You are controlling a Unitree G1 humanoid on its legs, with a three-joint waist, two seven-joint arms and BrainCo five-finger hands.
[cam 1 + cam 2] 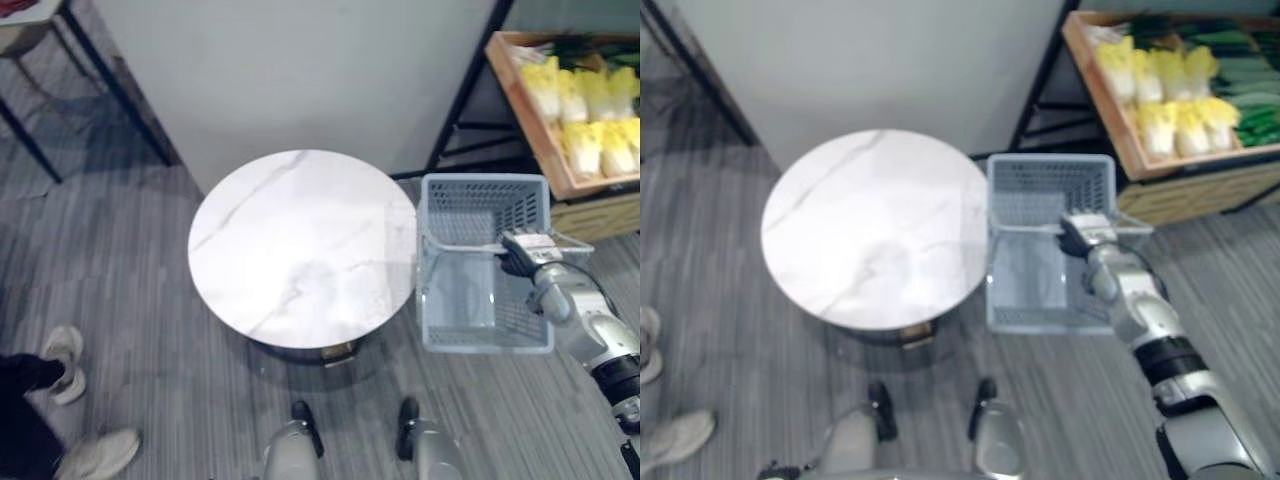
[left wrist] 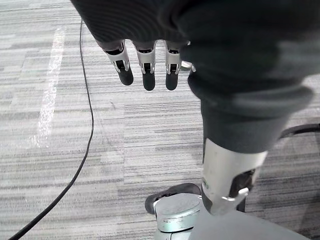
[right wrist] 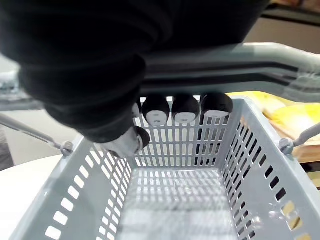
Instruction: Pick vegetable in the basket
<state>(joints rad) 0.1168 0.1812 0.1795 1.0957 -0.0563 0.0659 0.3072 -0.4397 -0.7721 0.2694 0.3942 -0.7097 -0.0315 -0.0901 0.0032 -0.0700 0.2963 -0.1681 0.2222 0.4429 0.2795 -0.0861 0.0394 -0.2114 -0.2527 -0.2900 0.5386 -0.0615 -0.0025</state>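
person's shoes: two, pale, on the carpet well left of the round marble table. left hand: one, hanging over the carpet, fingers straight and loosely side by side, holding nothing. table: one, white top, bare. basket: one, grey slotted plastic, just right of the table, nothing inside. right hand: one, over the basket's right side, fingers curled round its handle, dark tips tucked beneath the bar. wooden crate: one, on a shelf right of the table and beyond the basket. cabbages: the task's thing, about seven small yellow-white heads in two rows in the crate. green vegetables: long, dark, stacked at the crate's far right, count not readable. handling, as a judgement: a cabbage head looks light, leafy and easily bruised, firm in its pale lower part; best cupped round the middle, not pinched by the leaf tips.
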